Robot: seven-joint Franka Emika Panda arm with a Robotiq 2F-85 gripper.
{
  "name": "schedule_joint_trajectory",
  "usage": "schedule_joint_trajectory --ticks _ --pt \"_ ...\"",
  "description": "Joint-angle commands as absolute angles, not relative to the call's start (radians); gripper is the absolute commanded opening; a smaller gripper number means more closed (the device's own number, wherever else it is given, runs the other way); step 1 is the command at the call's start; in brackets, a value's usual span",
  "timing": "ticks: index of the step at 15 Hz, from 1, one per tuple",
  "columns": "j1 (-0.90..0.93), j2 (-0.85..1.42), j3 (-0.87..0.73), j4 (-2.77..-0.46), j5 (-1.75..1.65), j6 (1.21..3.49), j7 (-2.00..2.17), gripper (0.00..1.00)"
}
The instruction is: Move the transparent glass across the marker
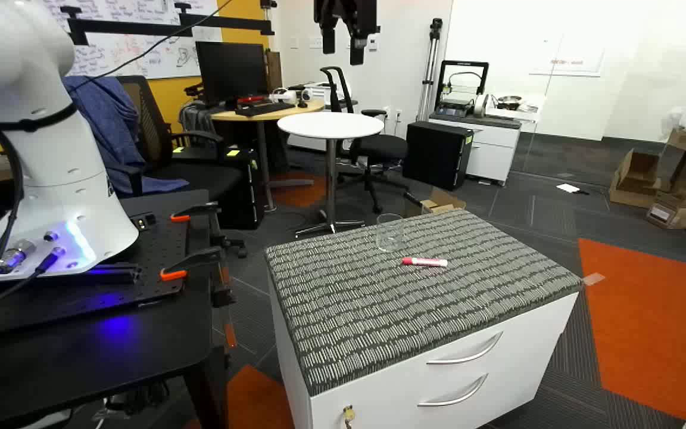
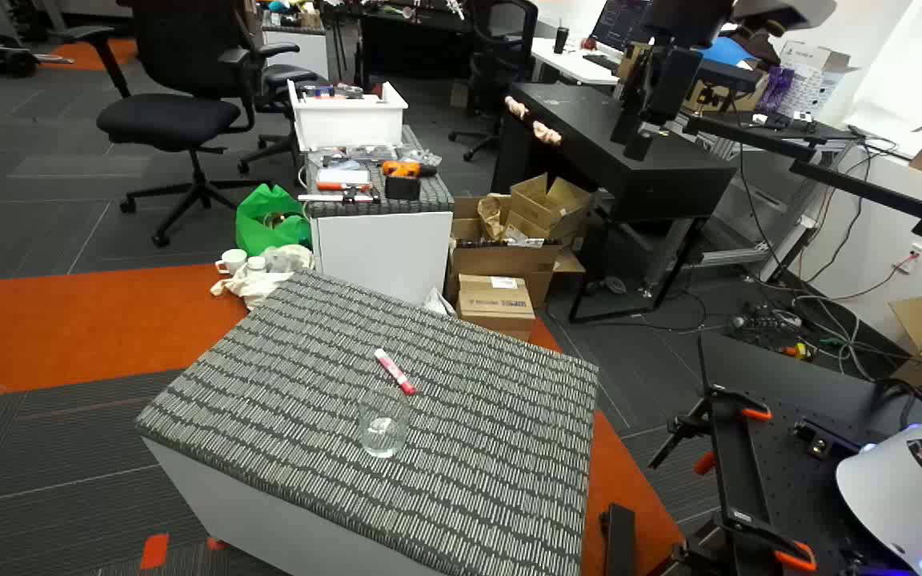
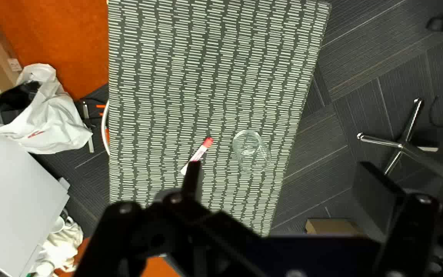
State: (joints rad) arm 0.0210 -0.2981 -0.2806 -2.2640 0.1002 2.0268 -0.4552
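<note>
The transparent glass stands upright on the grey ribbed mat (image 1: 343, 298). It shows as a faint outline in an exterior view (image 1: 390, 233), in an exterior view (image 2: 383, 432) and in the wrist view (image 3: 251, 152). The red and white marker lies flat close beside it, apart from it, in an exterior view (image 1: 429, 262), in an exterior view (image 2: 393, 370) and in the wrist view (image 3: 199, 153). My gripper (image 1: 343, 50) is high above the mat, open and empty. Its spread fingers also show in the wrist view (image 3: 283, 169), where one finger overlaps the marker's white end.
The mat covers a white drawer cabinet (image 1: 438, 381). A round white table (image 1: 331, 124) stands behind it. The black robot table (image 1: 81, 333) with orange-tipped clamps is beside the cabinet. Cardboard boxes (image 2: 497, 300) and a low cabinet with tools (image 2: 381, 240) stand near one edge.
</note>
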Motion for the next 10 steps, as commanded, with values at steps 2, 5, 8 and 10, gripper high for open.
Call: schedule_joint_trajectory --ticks 2,5,8,10 --pt "-0.012 -0.295 -0.251 -2.262 0.11 2.023 -0.463 1.0" --pt "-0.012 -0.295 -0.251 -2.262 0.11 2.023 -0.463 1.0" --pt "-0.012 -0.297 -0.238 -2.273 0.115 2.09 -0.45 1.0" --pt "-0.005 -0.289 -0.223 -2.281 0.125 2.169 -0.443 1.0"
